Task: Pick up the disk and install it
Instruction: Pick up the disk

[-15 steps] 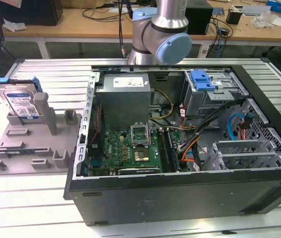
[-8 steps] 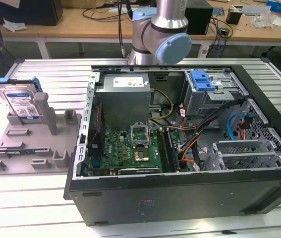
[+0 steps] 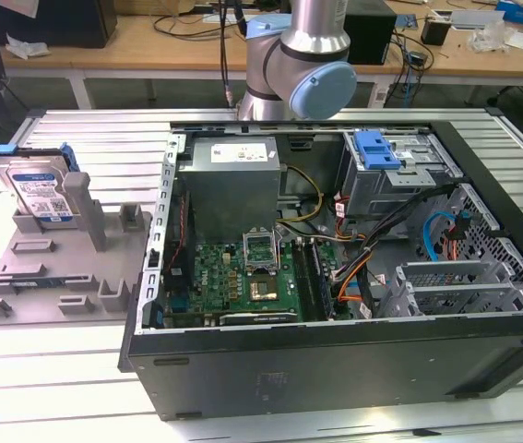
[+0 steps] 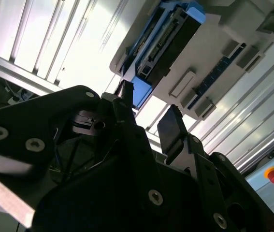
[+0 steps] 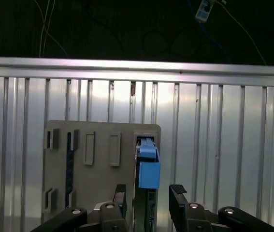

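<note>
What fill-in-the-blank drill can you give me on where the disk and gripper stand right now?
1. The disk stands in the gray holder, to the exterior view's ____ of the computer case.
2. The gripper has its fingers ____.
3. In the first wrist view, the disk shows ____ the two fingers, not gripped.
4. The rail framing the disk is ____.
Missing words: left; open; between; blue.

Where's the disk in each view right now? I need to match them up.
Exterior view: disk stands in the gray fixture, exterior view's left.
First wrist view: disk edge-on, ahead of the open gripper.
Second wrist view: disk edge-on, beyond the fingertips.
Shared landmark: the gray fixture.
</note>
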Tool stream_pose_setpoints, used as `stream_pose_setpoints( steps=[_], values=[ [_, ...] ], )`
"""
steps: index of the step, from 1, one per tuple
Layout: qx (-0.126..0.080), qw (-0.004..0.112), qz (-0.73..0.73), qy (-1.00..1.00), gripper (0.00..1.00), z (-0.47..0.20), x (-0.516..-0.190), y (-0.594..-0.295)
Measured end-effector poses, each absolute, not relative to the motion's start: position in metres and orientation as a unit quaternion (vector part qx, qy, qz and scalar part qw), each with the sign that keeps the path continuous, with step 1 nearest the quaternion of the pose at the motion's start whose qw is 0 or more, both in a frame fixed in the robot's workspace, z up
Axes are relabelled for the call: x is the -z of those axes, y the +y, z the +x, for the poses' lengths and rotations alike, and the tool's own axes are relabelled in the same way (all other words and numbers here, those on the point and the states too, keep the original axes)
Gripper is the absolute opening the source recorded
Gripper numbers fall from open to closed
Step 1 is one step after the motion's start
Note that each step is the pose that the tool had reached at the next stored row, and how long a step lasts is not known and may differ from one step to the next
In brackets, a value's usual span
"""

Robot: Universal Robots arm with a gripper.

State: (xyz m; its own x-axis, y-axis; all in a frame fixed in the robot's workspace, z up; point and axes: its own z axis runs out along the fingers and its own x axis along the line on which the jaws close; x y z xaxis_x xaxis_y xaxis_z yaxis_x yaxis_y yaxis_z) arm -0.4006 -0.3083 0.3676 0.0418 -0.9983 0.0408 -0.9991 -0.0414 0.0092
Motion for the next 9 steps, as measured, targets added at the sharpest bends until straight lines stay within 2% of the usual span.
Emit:
stream_pose_setpoints(
  steps=[9],
  values=[
    [-0.012, 0.017, 0.722, -0.692, 0.48, -0.4006, -0.3601, -0.3084]
  ],
)
